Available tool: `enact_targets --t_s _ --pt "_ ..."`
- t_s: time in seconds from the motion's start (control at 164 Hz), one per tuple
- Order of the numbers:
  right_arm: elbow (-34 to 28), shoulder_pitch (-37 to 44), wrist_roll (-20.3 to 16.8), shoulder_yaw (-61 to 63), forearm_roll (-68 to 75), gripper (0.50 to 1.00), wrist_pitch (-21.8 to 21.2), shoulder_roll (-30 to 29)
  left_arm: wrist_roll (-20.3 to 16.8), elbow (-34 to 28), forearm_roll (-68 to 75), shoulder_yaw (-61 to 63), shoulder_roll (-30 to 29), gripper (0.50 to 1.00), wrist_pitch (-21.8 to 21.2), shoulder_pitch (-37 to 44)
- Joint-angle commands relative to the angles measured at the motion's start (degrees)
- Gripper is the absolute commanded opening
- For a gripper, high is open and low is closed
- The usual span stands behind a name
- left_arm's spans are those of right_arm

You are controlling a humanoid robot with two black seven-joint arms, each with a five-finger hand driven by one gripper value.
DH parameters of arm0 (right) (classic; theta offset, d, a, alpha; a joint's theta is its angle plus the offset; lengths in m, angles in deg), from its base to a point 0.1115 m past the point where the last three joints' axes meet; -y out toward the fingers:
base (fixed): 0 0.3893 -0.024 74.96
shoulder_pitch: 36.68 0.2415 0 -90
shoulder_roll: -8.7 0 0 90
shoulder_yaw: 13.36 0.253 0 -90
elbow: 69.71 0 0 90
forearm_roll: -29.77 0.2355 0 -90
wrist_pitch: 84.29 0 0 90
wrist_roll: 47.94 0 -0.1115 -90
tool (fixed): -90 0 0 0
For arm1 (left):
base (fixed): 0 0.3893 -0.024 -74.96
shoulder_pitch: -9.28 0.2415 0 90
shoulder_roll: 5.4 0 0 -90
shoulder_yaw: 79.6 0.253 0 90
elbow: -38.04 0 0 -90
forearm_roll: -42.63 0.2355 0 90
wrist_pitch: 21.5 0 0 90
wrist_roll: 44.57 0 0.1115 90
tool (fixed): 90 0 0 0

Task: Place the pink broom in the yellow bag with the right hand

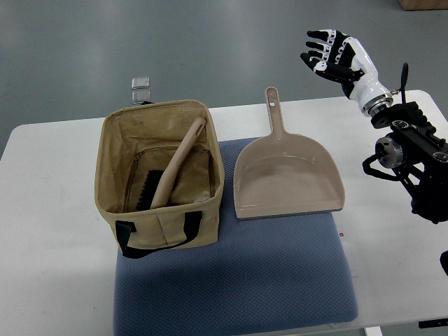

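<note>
The yellow-tan fabric bag (161,224) stands open on the left part of the blue mat. The pink broom (175,168) lies inside it, bristle head down at the bag's floor and handle leaning up against the far rim. My right hand (329,52) is raised at the upper right, past the table's far edge, fingers spread and holding nothing. It is well apart from the bag. The left arm is not in view.
A pink dustpan (287,178) lies on the blue mat (238,280) right of the bag, handle pointing away. The mat lies on a white table (49,231). A small clear box (141,87) sits on the floor beyond the table.
</note>
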Motion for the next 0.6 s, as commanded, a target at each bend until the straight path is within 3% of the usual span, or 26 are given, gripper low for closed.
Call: enact_targets --t_s 0.0,0.214,0.263,0.593 --pt "1.1 -0.1 0.4 0.7 4.8 0.785 0.1 -0.5 0.0 0.0 0.0 0.0 0.0 1.000 0.0 0.0" --pt "2.8 -0.5 -0.3 1.1 14.4 0.870 -0.5 -0.7 0.0 0.0 0.0 0.0 0.0 1.000 0.0 0.0" --pt "2.9 -0.6 -0.3 1.1 17.2 0.911 -0.4 -0.8 0.0 0.0 0.0 0.0 0.0 1.000 0.0 0.0" --pt "2.9 -1.4 -0.3 1.4 25.3 0.930 0.0 -1.9 0.0 0.5 0.0 0.0 0.0 1.000 0.0 0.1"
